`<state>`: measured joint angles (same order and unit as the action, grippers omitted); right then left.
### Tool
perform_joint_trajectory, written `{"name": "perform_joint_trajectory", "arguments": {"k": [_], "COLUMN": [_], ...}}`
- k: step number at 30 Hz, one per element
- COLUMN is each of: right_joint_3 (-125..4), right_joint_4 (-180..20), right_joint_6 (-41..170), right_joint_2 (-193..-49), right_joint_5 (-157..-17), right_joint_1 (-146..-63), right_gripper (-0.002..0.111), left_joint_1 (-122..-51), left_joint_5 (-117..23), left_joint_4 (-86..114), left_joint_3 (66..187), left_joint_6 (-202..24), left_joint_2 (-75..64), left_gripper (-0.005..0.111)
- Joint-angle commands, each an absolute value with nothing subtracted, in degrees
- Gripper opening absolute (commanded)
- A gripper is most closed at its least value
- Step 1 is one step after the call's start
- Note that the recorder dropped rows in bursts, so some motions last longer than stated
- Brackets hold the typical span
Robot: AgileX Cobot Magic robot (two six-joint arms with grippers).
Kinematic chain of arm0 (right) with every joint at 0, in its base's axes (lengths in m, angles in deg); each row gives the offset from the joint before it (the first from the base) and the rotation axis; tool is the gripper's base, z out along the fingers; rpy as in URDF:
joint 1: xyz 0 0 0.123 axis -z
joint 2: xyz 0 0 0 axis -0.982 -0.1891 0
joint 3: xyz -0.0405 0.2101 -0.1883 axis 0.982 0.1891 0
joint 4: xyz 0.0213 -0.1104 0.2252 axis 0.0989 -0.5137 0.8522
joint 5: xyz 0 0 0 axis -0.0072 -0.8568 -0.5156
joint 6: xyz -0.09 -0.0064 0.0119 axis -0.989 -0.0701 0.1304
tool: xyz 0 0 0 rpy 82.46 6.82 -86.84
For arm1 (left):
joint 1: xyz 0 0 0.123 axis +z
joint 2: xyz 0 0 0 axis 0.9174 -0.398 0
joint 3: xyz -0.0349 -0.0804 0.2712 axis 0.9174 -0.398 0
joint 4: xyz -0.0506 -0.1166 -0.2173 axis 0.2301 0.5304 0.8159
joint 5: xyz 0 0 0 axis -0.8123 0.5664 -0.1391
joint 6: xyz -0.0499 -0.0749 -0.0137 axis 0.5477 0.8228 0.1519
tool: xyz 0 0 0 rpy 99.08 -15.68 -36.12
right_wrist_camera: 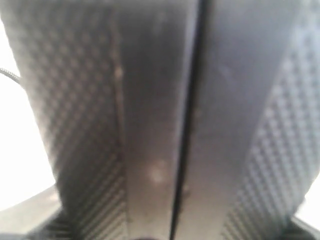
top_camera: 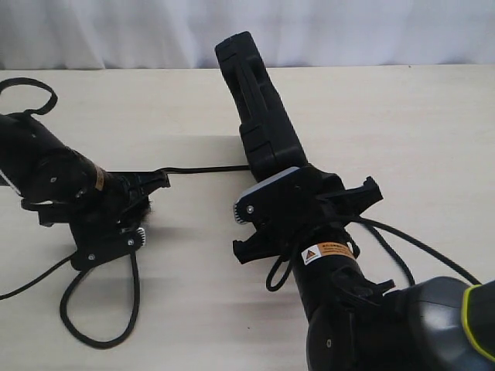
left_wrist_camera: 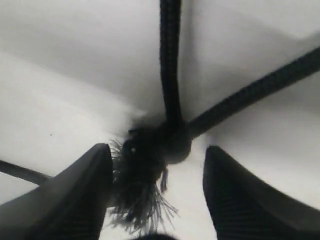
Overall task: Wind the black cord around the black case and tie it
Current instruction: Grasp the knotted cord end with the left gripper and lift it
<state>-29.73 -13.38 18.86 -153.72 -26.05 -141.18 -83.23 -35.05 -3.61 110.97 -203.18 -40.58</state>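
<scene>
Right tool [top_camera: 302, 184] clamped on black case [top_camera: 259, 100] edge, left tool [left_wrist_camera: 157, 150] apart around black cord [left_wrist_camera: 170, 60] knot

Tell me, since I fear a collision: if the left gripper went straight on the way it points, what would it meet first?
Probably the knotted, frayed end of the long thin black braided cord, lying between the open left gripper's fingers; then the pale tabletop, though depth is unclear.

We see a pale cream table [top_camera: 433, 116], matte top. Behind table's far edge hangs a white curtain [top_camera: 116, 31] w/ soft vert. folds.
</scene>
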Motion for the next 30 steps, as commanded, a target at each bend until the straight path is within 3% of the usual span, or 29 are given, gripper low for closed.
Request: {"name": "perform_joint_trajectory", "arguments": {"k": [1, 3, 5, 8, 10, 15, 19, 30], "right_joint_3": [-29.5, -29.5, -29.5, -29.5, -29.5, -29.5, -29.5, -29.5], "right_joint_4": [-14.4, -14.4, -15.2, -15.6, -17.4, -18.0, -18.0, -18.2], "right_joint_6": [18.4, 18.4, 19.7, 20.2, 21.5, 21.8, 21.8, 21.8], "right_joint_2": [-152.7, -152.7, -152.7, -152.7, -152.7, -152.7, -152.7, -152.7], "right_joint_5": [-21.3, -21.3, -21.3, -21.3, -21.3, -21.5, -21.5, -22.4], "right_joint_1": [-140.9, -140.9, -140.9, -140.9, -140.9, -140.9, -140.9, -140.9], "right_gripper": [0.004, 0.004, 0.004, 0.004, 0.004, 0.004, 0.004, 0.004], "left_joint_1": [-83.2, -83.4, -83.4, -81.5, -80.0, -76.6, -76.6, -76.6], "left_joint_5": [-33.2, -34.0, -41.3, -38.9, -36.4, -30.6, -11.5, 0.0], "left_joint_4": [-3.4, -3.0, -3.0, -2.9, -3.0, 0.6, 13.0, 23.6], "left_joint_3": [111.2, 111.2, 111.6, 116.6, 118.2, 120.2, 131.1, 138.9], "left_joint_6": [-204.8, -193.0, -170.2, -134.1, -121.9, -119.2, -119.4, -118.5], "left_joint_2": [-42.7, -42.5, -38.7, -28.0, -25.1, -25.2, -29.4, -31.3], "left_gripper": [0.024, 0.0, 0.0, 0.0, 0.0, 0.0, 0.0, 0.0]}}
